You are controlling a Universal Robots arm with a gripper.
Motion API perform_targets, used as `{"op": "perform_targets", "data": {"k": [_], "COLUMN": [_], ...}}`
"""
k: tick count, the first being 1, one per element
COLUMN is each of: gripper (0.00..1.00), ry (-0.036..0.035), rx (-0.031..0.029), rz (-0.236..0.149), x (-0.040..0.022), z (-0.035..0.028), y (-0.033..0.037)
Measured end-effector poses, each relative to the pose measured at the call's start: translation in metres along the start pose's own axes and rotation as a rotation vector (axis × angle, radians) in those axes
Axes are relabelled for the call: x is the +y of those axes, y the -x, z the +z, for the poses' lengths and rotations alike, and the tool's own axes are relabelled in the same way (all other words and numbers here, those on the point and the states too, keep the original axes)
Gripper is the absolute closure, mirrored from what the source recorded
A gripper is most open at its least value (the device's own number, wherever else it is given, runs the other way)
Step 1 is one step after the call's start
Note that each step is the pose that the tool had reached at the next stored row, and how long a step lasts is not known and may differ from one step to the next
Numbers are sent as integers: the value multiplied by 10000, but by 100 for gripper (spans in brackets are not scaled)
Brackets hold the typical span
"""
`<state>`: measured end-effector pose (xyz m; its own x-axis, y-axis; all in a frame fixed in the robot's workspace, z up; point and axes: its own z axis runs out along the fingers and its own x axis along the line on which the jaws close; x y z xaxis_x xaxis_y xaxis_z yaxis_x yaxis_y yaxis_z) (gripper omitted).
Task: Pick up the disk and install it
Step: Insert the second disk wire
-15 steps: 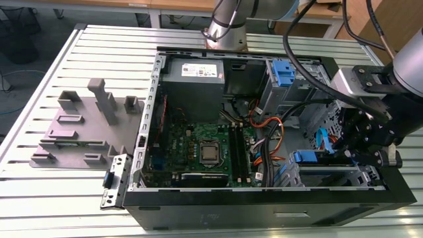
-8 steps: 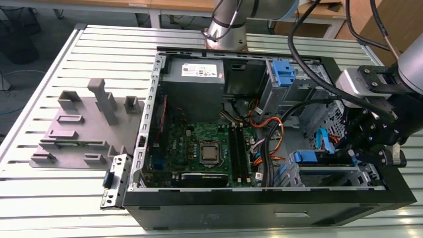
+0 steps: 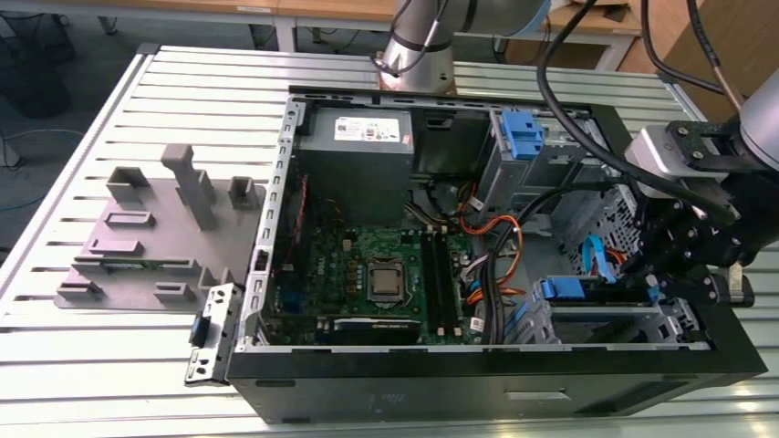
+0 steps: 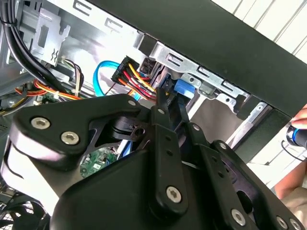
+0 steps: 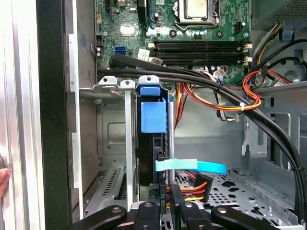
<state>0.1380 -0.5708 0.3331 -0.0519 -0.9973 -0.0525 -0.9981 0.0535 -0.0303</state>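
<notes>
Disk (image 5: 153, 120) with blue rail sitting on edge inside drive cage (image 5: 109, 85), at corner of open computer case (image 3: 290, 173) nearest black front panel (image 3: 487, 401). Gripper (image 5: 164, 194) reaching into cage at disk's end, beside blue data cable (image 5: 196, 166); clamping or apart, not discernible.

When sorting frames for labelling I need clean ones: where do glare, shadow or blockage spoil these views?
Exterior view: even light, though the case interior is dim beside the bright table. First wrist view: table slats wash out white at one edge; the disk shows without glare. Second wrist view: the black tool blocks much of the foreground.
</notes>
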Motion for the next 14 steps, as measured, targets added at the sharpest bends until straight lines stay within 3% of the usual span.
{"op": "perform_targets", "data": {"k": [5,6,14], "gripper": [78,83,84], "ry": [-1,0,0], "rx": [3,2,-4], "rz": [-1,-2,0], "x": [-2,-3,-4], "z": [-1,-1,-15], "y": [0,0,1]}}
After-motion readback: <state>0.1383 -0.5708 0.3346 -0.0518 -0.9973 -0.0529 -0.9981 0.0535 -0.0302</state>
